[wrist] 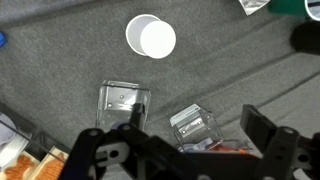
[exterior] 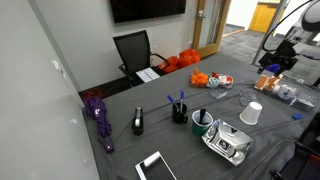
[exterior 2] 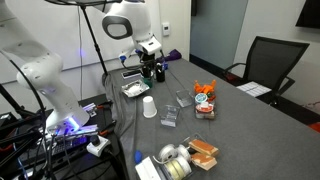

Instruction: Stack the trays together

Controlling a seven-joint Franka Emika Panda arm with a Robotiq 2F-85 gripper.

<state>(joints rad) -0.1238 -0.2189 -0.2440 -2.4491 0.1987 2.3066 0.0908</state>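
Clear trays [wrist: 120,98] partly hidden behind end effector [wrist: 192,125], jaws apart, btm cut off.

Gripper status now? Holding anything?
Gripper: open, holding nothing. In the wrist view a clear tray lies on the table between its spread fingers, not gripped.
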